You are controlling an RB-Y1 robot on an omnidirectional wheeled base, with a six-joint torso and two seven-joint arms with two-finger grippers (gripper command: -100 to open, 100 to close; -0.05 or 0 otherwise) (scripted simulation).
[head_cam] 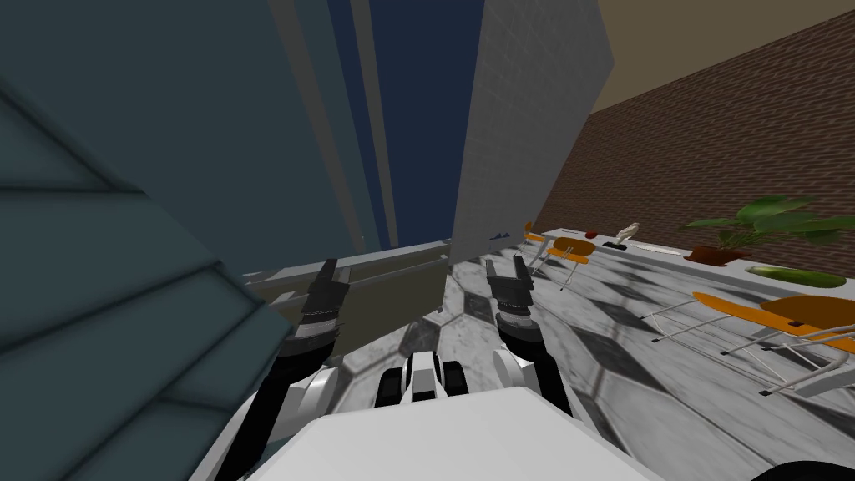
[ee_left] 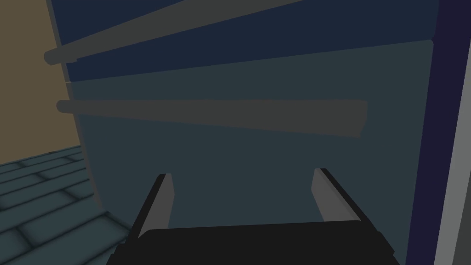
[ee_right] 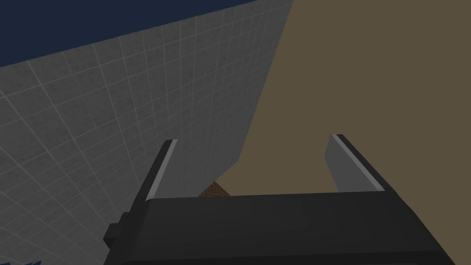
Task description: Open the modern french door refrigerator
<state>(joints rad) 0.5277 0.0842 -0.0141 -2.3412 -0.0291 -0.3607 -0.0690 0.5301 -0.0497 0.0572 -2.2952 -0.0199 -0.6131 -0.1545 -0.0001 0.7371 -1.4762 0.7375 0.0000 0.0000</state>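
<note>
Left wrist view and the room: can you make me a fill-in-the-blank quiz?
The left gripper faces the dark refrigerator door, fingers ___.
That door carries ___ long bar handles.
The chairs have ___ seats.
Missing words: open, two, orange.

In the head view the refrigerator [head_cam: 334, 150] runs off the top edge, its full height unseen. In the left wrist view its upper handle [ee_left: 138, 35] is cut off too. On the far desk [head_cam: 668, 250], a small red thing [head_cam: 591, 235] and a pale figure [head_cam: 628, 232] are too small to name.
</note>
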